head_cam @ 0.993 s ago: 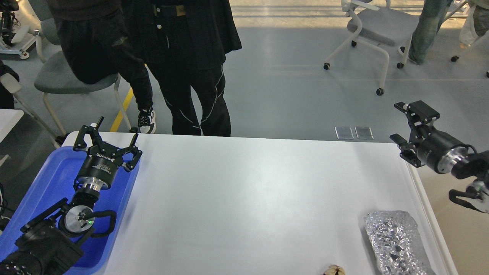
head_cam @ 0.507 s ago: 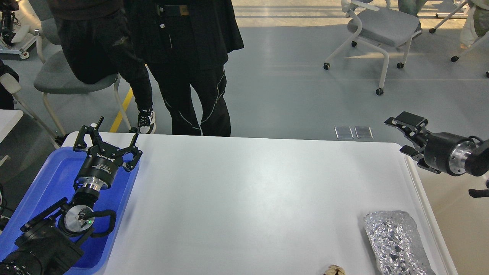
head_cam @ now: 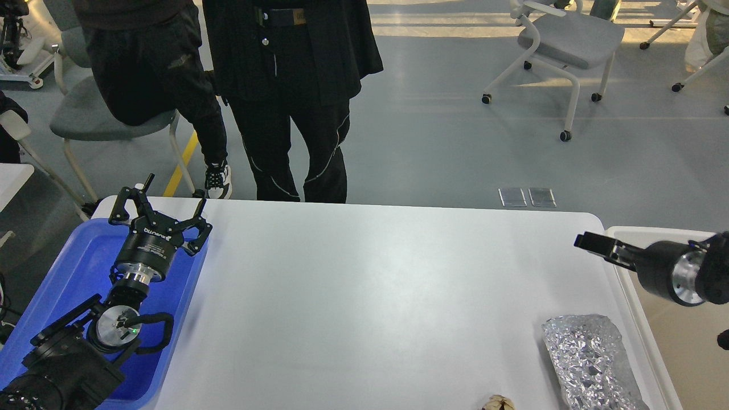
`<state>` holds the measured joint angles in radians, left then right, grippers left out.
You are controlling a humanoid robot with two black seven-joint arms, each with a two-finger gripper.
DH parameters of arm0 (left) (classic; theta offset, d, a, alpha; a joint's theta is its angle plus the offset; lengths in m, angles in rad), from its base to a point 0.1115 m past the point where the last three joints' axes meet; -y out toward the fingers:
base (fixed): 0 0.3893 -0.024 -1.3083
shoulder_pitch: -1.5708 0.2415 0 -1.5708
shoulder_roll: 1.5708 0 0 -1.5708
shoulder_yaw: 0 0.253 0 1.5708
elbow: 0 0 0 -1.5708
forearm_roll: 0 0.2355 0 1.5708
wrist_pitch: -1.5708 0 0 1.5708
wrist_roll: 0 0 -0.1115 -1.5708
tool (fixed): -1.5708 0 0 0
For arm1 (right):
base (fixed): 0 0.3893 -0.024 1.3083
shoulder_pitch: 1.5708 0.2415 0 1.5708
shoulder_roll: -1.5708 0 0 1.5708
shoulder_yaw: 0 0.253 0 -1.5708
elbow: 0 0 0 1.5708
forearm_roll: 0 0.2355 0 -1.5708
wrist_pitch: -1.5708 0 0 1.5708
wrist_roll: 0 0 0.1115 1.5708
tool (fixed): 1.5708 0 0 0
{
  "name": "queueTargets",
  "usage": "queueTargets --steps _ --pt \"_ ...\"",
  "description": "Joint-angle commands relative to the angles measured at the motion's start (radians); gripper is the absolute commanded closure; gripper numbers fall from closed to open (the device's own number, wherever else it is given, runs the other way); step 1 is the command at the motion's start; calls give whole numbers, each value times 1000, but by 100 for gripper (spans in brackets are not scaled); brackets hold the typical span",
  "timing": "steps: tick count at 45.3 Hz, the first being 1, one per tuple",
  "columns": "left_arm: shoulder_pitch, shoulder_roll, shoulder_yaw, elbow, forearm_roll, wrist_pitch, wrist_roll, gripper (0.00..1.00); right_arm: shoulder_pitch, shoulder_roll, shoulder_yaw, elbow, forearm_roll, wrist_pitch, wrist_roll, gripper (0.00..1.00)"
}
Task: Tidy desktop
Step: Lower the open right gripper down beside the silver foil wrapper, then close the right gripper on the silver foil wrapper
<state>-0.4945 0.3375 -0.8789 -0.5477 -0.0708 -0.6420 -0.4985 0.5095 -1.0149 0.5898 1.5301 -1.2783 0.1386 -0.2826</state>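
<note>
The desktop is a wide white tabletop that fills the middle of the head view. A crumpled silver foil piece lies on it near the front right corner. A small crumpled brownish scrap lies at the front edge. My left gripper is open and empty above the far end of the blue tray. My right gripper hovers at the table's right edge, seen edge-on as one dark bar, so its fingers cannot be told apart.
A cream-white bin stands against the table's right side, under my right arm. Two people in black stand just behind the table's far edge. Office chairs stand on the grey floor beyond.
My right gripper has dropped lower and turned edge-on at the table's right edge, uncovering the bin's far rim. The person in black has shifted slightly right. My left arm has not moved.
</note>
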Motion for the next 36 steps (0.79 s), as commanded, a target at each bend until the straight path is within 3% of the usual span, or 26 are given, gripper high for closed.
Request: queueTargets --steps 1,17,36 --pt "-1 0 0 0 0 -1 0 0 -34 -43 -168 4 -187 -5 49 1" --pt "-1 0 0 0 0 -1 0 0 -63 -77 -335 -45 -297 -60 278 2" --pt "1 0 0 0 0 -1 0 0 -69 41 -430 -301 -280 -194 307 2"
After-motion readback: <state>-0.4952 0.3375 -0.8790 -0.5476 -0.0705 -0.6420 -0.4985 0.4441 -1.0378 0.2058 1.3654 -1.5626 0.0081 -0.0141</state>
